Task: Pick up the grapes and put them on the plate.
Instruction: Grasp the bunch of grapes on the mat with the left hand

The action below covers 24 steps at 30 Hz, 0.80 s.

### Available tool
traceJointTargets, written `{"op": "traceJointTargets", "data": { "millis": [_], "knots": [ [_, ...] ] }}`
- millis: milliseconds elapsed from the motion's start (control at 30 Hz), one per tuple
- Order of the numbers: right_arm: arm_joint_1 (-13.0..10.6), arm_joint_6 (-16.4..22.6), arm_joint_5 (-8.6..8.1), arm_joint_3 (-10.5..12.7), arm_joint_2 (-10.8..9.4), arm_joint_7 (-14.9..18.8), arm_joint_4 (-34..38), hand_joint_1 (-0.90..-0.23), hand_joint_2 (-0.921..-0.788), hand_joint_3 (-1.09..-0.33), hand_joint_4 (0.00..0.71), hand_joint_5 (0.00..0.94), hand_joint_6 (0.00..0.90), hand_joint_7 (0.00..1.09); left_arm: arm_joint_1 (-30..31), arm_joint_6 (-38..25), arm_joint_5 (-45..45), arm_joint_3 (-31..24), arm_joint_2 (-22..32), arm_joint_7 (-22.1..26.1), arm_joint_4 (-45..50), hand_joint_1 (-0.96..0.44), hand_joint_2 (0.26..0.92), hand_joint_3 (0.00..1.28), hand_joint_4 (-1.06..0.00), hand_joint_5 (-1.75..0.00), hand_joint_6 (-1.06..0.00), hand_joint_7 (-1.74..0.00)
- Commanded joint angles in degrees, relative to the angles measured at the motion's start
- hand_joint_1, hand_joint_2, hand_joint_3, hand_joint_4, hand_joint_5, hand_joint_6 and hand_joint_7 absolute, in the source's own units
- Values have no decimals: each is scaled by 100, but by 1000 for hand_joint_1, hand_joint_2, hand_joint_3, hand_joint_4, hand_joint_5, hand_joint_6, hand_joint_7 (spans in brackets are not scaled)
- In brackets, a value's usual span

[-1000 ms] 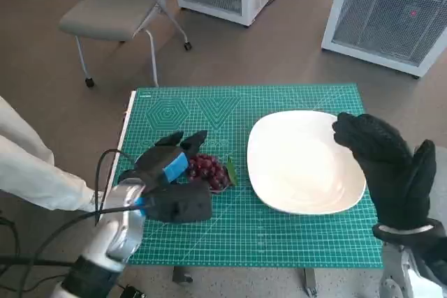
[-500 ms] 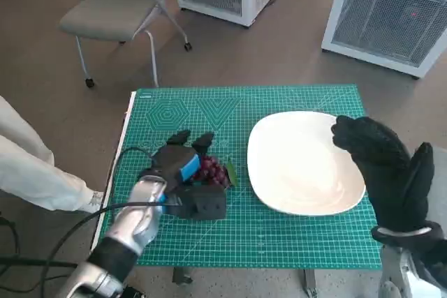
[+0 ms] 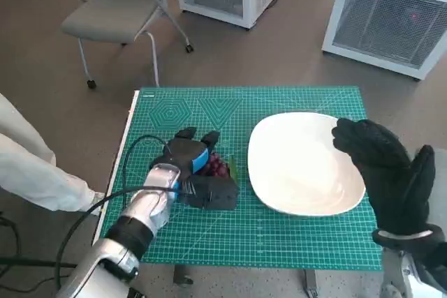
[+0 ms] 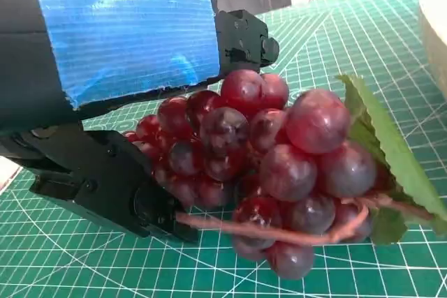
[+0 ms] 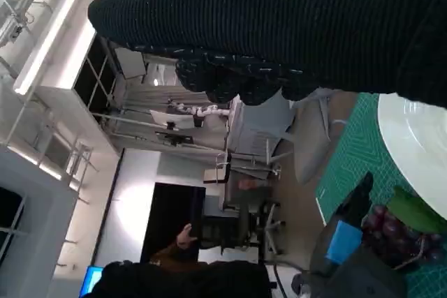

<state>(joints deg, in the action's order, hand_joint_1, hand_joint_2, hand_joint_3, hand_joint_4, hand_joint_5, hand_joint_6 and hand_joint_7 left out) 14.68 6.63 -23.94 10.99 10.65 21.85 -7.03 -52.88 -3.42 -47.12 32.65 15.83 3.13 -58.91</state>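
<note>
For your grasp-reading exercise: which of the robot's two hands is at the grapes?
The left hand, black with blue tape on its back: its fingers lie against the grapes on the green mat. The gloved right hand hangs over the white plate.

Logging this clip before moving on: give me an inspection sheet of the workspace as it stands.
Surface: green cutting mat covers the table.
Job's things: grapes with a leaf lie on the mat beside the empty white plate.
Clutter: nothing seen.
Hands: left hand set over the grapes, fingers around the bunch, lift not evident; right hand raised by the plate's edge, holding nothing.
Cables: black cable loops off the left forearm.
Surroundings: chair, white units, a person's trouser leg and shoe.
</note>
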Motion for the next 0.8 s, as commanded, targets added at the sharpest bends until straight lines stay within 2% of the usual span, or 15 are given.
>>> {"op": "traceJointTargets", "data": {
  "millis": [33,800],
  "knots": [
    [-121,-90,-14,-9,11,7,20,-350,-921,-627,369,903,188,1052,68,119,65,108,-162,54,-442,-168,765,5,-101,-7,-141,0],
    [-150,-83,9,-25,9,-3,12,-362,-921,-623,364,912,177,1059,-89,261,154,184,-355,-54,-1162,-224,769,2,-61,0,-141,0]
  ]
}}
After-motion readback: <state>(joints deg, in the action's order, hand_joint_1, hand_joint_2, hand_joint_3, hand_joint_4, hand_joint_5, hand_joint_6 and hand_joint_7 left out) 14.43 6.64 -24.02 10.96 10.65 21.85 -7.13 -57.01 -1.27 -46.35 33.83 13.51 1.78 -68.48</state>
